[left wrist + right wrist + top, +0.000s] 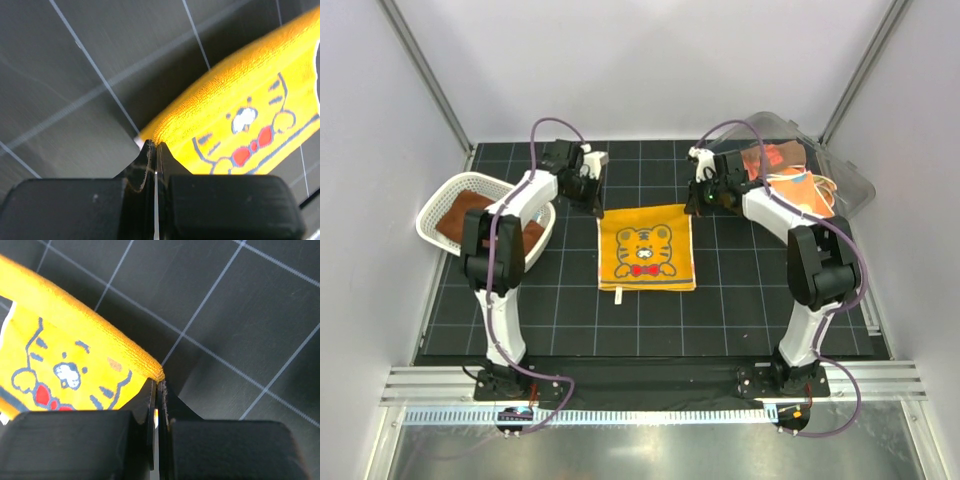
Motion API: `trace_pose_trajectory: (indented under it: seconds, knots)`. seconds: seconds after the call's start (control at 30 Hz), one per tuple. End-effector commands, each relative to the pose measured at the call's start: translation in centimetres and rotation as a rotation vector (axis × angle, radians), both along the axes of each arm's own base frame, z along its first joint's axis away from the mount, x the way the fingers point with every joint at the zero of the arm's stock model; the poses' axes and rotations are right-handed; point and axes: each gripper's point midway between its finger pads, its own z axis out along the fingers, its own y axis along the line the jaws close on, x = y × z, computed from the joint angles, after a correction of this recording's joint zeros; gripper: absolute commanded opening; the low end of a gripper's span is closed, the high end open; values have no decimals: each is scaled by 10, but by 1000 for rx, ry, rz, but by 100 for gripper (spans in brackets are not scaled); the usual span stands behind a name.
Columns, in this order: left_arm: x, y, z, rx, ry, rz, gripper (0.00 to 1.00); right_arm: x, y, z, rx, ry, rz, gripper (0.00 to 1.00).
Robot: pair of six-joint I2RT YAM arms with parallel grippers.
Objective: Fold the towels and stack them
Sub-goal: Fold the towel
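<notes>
You are pinching the yellow tiger towel (646,248) at its two far corners, left claw (154,146) and right claw (157,382) each pressed together on one corner, as the towel's far edge is held up off the tabletop, its near part lying on it.

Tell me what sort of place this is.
Probably a robotics lab test cell: plain white walls on metal framing, a black gridded mat, and a left arm and right arm bolted to a near-edge rail, with a yellow tiger towel between them.
</notes>
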Motion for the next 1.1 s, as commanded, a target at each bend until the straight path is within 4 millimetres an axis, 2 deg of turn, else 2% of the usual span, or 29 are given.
trace_pose_trajectory:
  seconds: [0.0, 0.03, 0.33, 0.43, 0.5, 0.67, 0.7, 1.07]
  knots:
    - [-12, 0, 26, -31, -69, -40, 0, -3, -1, 30, 17, -84, 9, 1]
    - [-15, 0, 26, -36, -64, -45, 0, -13, -3, 26, 26, -67, -6, 1]
    - [-61, 1, 21, -45, -24, -42, 0, -62, -2, 11, 27, 5, -51, 1]
    - [-77, 0, 17, -39, -13, -49, 0, -75, -1, 16, 12, 0, -57, 1]
    - [-84, -2, 16, -44, 4, -30, 0, -80, -3, 19, 12, -3, -76, 1]
    - [-108, -3, 12, -32, 39, -19, 0, -102, -9, 13, -4, 34, -94, 1]
    - [-111, -2, 12, -31, 38, -17, 0, -105, -10, 18, 0, 26, -99, 1]
    - [-144, 2, 4, -20, 99, -6, 0, -141, -10, 0, 12, 97, -139, 2]
